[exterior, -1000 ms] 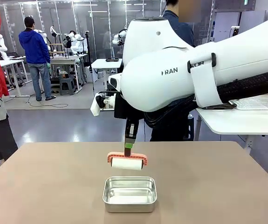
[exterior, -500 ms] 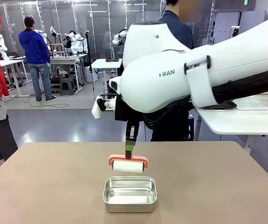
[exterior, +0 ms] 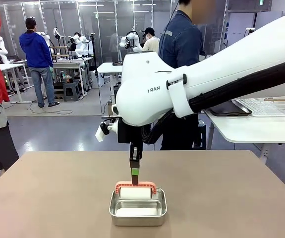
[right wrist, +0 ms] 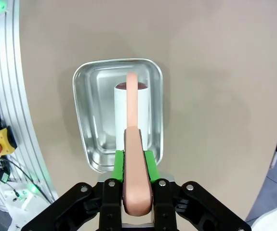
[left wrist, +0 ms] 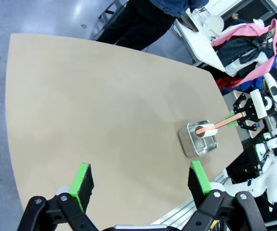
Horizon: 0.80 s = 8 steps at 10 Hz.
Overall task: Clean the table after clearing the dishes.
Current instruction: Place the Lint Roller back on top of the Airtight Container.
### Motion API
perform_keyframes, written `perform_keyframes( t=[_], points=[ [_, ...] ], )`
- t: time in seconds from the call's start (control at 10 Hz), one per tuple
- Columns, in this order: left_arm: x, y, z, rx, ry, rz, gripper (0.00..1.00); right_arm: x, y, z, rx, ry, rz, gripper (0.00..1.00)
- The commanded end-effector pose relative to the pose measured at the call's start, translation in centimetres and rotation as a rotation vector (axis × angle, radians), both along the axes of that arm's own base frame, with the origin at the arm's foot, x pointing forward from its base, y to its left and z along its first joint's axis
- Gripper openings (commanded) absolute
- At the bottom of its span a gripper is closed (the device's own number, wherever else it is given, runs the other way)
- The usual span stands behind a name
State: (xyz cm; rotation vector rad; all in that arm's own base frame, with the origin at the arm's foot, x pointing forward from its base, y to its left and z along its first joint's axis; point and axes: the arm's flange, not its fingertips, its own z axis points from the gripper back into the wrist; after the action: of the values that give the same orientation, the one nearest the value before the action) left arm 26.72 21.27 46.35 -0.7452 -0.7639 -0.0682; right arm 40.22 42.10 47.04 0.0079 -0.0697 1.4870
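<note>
The right gripper (right wrist: 137,166) has its jaws clamped on the salmon handle of a lint roller (exterior: 135,192), and the white roll hangs just past the jaw tips, low over the steel pan (exterior: 138,207), perhaps already inside its rim. The bench (exterior: 231,198) carries no plates or trays, so I take the clearing and the rolling to be finished and the step in hand to be putting the tool away. Next it needs a short drop until the roll rests on the pan floor, then the jaws let go and lift straight off the handle without dragging it.

The left gripper (left wrist: 140,180) hangs high above the bench with its jaws spread wide and nothing between them; the pan sits off to the right of them.

From the front, the whole roll shows, but I cannot tell whether it touches the metal. The right arm's bulk blocks only the middle of the person standing behind the bench.
</note>
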Motion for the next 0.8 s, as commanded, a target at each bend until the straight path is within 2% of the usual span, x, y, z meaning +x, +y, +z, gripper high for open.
perform_keyframes(
  t=[0.0,0.5,0.7],
  points=[
    [-0.1,0.0,0.1,0.007,0.01,0.008,1.0,0.5,0.2,0.0,0.019,0.068,0.022,0.2],
    [-0.1,0.0,0.1,0.007,0.01,0.008,1.0,3.8,-0.7,-4.0,0.055,0.107,0.056,0.2],
    [-0.1,0.0,0.1,0.007,0.01,0.008,1.0,5.2,-0.3,-5.7,0.072,0.124,0.106,0.2]
  ],
)
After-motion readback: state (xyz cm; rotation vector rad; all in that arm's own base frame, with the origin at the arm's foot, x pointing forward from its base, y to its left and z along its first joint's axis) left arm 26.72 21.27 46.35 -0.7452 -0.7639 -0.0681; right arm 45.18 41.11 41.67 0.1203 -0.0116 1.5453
